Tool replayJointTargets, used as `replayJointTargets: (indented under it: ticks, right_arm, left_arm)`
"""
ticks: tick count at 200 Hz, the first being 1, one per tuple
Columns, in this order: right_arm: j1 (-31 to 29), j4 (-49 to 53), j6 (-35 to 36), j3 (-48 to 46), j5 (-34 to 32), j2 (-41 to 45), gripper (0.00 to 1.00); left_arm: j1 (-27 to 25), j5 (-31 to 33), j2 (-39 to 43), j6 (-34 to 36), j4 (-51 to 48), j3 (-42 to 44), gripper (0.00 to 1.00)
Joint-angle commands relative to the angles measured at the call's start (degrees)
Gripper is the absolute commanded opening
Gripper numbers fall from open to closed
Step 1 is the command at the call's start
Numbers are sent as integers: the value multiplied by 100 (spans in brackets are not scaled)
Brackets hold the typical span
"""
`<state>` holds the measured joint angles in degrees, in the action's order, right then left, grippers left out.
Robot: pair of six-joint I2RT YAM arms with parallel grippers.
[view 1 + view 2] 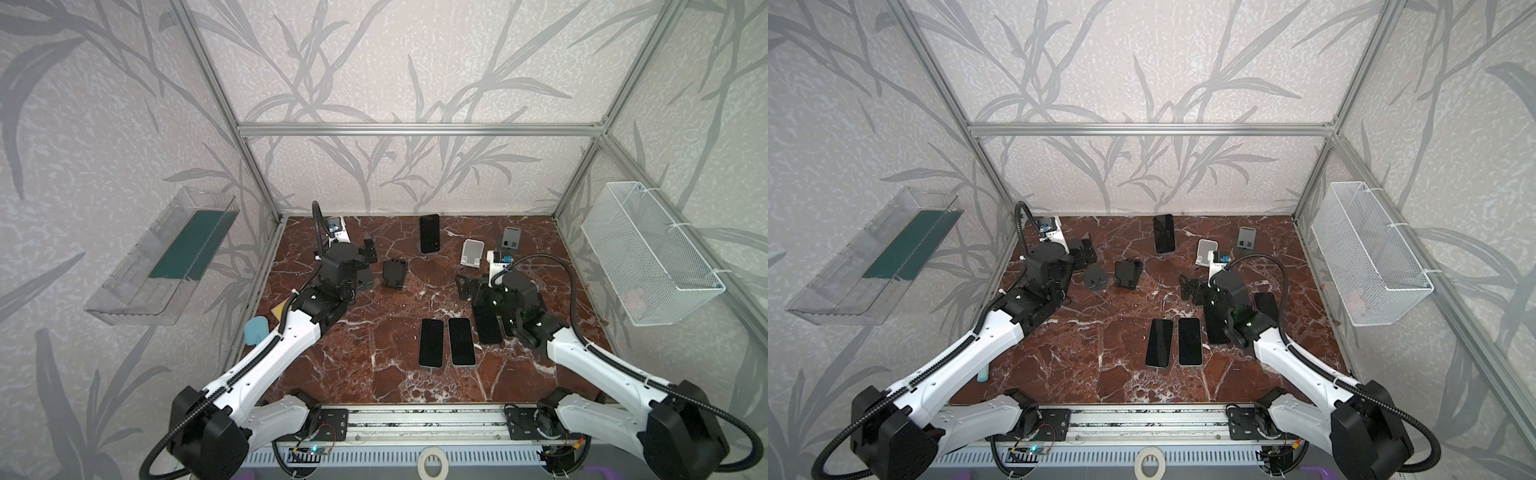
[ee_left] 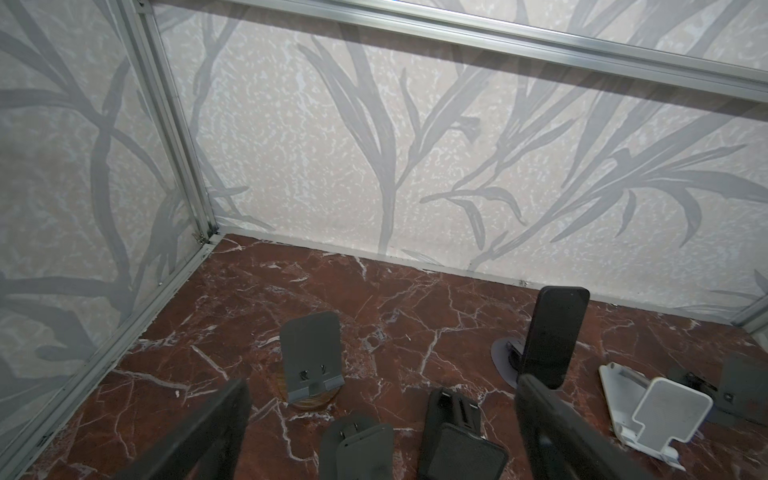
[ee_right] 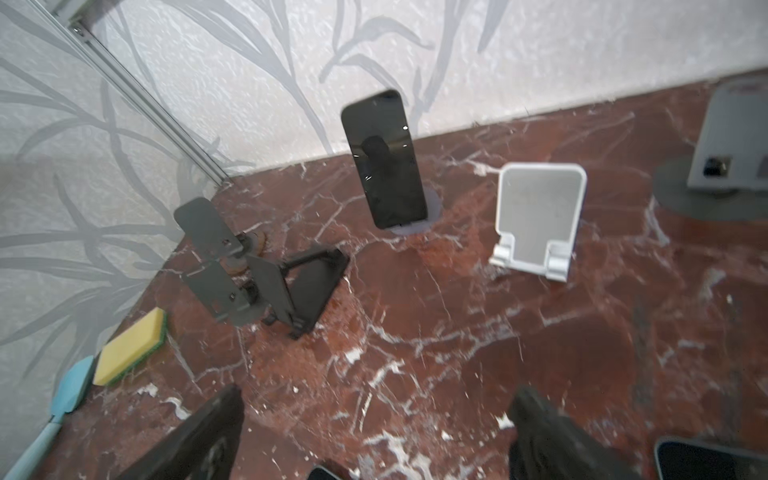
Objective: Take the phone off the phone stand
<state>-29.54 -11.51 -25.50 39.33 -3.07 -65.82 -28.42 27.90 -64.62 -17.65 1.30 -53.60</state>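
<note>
A black phone [image 1: 429,233] [image 1: 1163,232] stands upright on a grey round-based phone stand [image 3: 433,203] near the back wall, in the middle. The left wrist view shows the phone [image 2: 555,332] at a slant over the stand's base [image 2: 502,353]; the right wrist view shows its dark screen [image 3: 384,160]. My left gripper [image 1: 369,249] [image 2: 382,384] is open and empty, to the left of the phone, over dark stands. My right gripper [image 1: 467,286] [image 3: 378,397] is open and empty, in front of the phone and to its right, above the marble by the flat-lying phones.
Empty stands surround the phone: dark ones [image 1: 394,274], a white one [image 1: 473,251], a grey one [image 1: 511,239]. Several phones lie flat near the front [image 1: 431,343]. A yellow sponge [image 1: 279,311] lies by the left wall. A wire basket [image 1: 648,257] hangs on the right wall.
</note>
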Motion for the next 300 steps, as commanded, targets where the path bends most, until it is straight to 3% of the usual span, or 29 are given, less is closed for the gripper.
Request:
replayJointTargets:
  ticks: [1,75,130,202,235,300]
  right_arm:
    - [-56,631,297,786,-44,-697,99]
    - [-60,987,840,3696,-621,-3456,99]
    - [-10,1850,983,5754,-786,-5004,99]
    - [63,2540,1135,7440,-795,-6214,99]
    - [68,2579,1130,7571,-1187,-6343,99]
    - [66,2898,1087,8094,-1346,-6678,99]
  left_arm:
    - [18,-341,224,-184,-243,-45,97]
    - [30,-566,91,-336,-653,-231,97]
    - [32,-482,265,-282,-564,-168,97]
    - [35,-550,247,-303,-550,-159,97]
    - [37,-612,198,-342,-562,-168,97]
    - [54,-692,151,-417,-553,-153,97]
